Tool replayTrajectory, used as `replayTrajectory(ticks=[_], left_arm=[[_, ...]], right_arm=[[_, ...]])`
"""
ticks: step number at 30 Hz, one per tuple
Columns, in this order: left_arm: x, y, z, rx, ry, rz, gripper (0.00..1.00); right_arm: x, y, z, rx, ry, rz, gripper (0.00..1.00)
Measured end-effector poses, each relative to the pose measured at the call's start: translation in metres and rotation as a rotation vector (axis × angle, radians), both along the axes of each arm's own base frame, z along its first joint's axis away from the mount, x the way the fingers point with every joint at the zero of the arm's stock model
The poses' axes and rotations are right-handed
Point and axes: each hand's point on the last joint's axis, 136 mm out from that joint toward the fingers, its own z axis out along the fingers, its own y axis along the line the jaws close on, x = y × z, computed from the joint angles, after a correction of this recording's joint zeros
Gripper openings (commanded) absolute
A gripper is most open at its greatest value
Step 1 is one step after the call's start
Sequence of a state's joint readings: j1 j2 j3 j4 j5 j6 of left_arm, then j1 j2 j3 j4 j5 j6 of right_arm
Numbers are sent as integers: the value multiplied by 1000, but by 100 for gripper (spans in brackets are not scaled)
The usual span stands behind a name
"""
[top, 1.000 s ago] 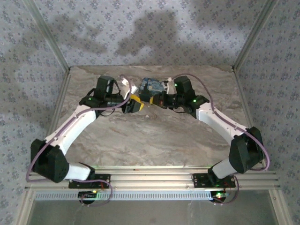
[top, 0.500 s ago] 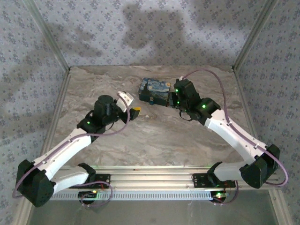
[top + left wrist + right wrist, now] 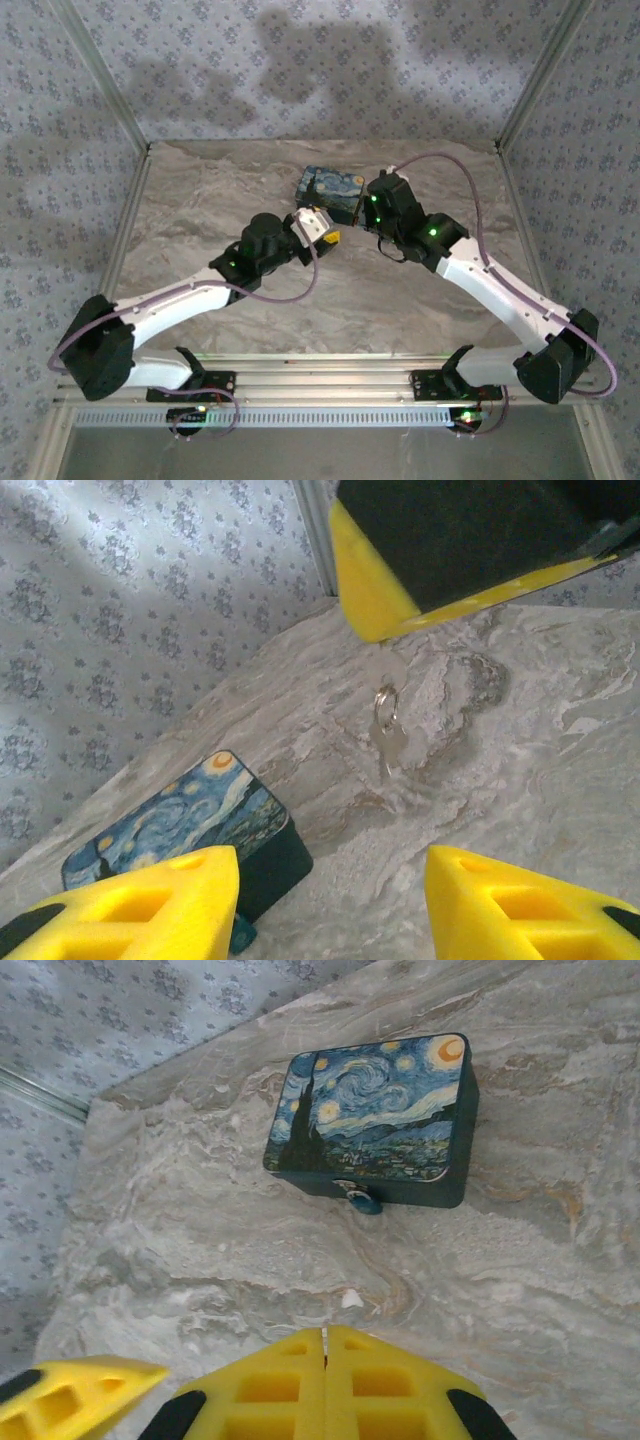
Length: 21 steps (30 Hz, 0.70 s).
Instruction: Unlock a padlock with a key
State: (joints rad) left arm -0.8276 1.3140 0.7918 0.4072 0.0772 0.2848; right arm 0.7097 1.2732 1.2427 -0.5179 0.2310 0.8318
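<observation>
A dark blue swirl-print box (image 3: pixel 328 188) (image 3: pixel 375 1125) (image 3: pixel 190 815) stands at the back middle of the marble table. What looks like a small teal padlock (image 3: pixel 367 1203) (image 3: pixel 240 936) hangs at its front latch. A small silvery key (image 3: pixel 388 738) on a ring sits just beyond the shut tip of my right gripper (image 3: pixel 372 635) (image 3: pixel 324 1333); I cannot tell whether it hangs or lies on the table. The right jaws are pressed together, a short way in front of the box. My left gripper (image 3: pixel 332 865) (image 3: pixel 324 233) is open beside it, nothing between its yellow fingers (image 3: pixel 70 1400).
Patterned cloth walls close in the table at the back and both sides, with metal frame posts (image 3: pixel 315 530) at the corners. A small white speck (image 3: pixel 350 1300) lies on the marble (image 3: pixel 330 300) between the right gripper and the box.
Both grippers met in front of the box a second ago. The right arm drew back to the box's right. The left gripper pulled away left, then swung back toward the middle.
</observation>
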Motion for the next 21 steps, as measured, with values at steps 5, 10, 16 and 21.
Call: replayTrajectory(ticks=[5, 10, 16, 21], left_arm=[[7, -16, 4, -25, -33, -3, 52], [12, -26, 23, -68, -74, -12, 52], [12, -33, 29, -83, -91, -21, 52], [10, -40, 22, -73, -85, -34, 52]], right_arm=[[-3, 4, 4, 79, 22, -16, 0], [-5, 8, 1, 116, 47, -17, 0], [-6, 10, -3, 136, 64, -24, 0], [-6, 9, -7, 144, 76, -34, 0]])
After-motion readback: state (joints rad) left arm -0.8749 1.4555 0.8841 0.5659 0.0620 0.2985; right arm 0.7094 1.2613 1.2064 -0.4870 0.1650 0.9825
